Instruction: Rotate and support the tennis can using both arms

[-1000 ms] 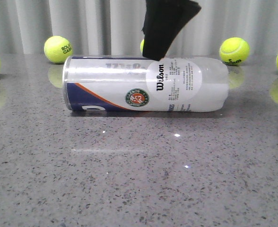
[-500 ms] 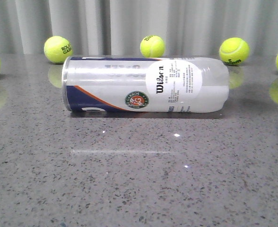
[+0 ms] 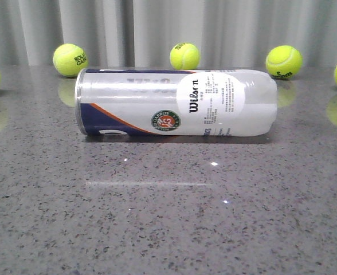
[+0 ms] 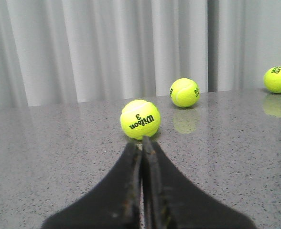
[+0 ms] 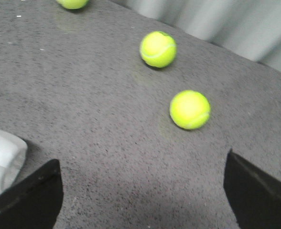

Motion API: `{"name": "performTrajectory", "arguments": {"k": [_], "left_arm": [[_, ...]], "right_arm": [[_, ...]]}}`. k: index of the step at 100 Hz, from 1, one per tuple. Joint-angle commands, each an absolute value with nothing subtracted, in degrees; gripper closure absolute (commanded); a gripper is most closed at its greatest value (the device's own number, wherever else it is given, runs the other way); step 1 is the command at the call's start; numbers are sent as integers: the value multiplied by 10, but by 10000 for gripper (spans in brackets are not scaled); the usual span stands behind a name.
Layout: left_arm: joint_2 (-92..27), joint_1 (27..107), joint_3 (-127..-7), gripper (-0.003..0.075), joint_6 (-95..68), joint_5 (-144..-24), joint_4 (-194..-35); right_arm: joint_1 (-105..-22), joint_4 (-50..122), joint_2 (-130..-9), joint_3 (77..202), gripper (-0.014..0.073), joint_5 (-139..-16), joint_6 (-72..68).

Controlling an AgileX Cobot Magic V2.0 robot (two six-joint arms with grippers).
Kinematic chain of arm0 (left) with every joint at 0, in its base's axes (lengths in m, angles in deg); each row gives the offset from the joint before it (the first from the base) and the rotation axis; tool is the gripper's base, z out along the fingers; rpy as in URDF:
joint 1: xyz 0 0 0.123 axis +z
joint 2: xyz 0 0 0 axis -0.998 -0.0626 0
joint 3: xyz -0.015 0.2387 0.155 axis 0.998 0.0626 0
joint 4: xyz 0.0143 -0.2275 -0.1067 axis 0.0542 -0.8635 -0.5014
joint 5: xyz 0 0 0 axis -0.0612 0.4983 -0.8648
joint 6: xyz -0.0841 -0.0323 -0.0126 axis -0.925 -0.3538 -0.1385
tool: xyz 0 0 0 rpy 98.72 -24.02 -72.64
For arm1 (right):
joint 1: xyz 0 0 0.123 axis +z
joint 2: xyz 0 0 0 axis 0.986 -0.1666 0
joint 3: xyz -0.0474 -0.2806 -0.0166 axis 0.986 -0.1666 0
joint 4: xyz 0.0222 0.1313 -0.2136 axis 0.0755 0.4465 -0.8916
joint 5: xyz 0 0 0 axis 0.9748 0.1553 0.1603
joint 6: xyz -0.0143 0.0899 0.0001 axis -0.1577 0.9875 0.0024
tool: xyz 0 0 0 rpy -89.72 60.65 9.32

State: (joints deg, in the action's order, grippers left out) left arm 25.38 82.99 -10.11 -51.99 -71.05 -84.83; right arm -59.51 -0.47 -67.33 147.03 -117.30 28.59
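The left hand (image 4: pixel 141 143) is seen clenched tight in its wrist view, both fingers pressed together into one point with nothing caught between them. It's held low over the grey speckled worktop (image 4: pixel 59 162), and just past the tip a tennis ball marked Wilson 3 (image 4: pixel 140 119) is sat on the surface, not touched as far as can be told. Two more balls (image 4: pixel 184 92) are parked further off toward the curtain (image 4: pixel 83 47).

The right hand (image 5: pixel 143 191) is spread wide, so only the two dark fingers (image 5: pixel 30 200) are caught at the edges of its wrist view, with bare worktop between them and nothing gripped. The clear end of the tennis can (image 5: pixel 4 160) is seen just beside one finger, though contact can't be made out. Three balls (image 5: pixel 189 109) are lying well beyond it.

From the front, neither hand is shown at all. The tennis can (image 3: pixel 177 102) is laid on its side across the middle of the worktop, silver rim to the left, round emblem and Wilson label facing the camera. A row of tennis balls (image 3: pixel 184 55) is lined up behind it along the curtain.
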Motion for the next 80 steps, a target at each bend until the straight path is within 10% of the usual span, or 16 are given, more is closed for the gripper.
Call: {"name": "performTrajectory", "arguments": {"k": [1, 80], "left_arm": [[276, 831, -74, 741, -526, -667, -849], [276, 831, -74, 741, -526, -667, -849]], "right_arm": [[-608, -34, -621, 1421, -54, -1089, 307], [-651, -16, -418, 1227, -54, -966, 338]]}}
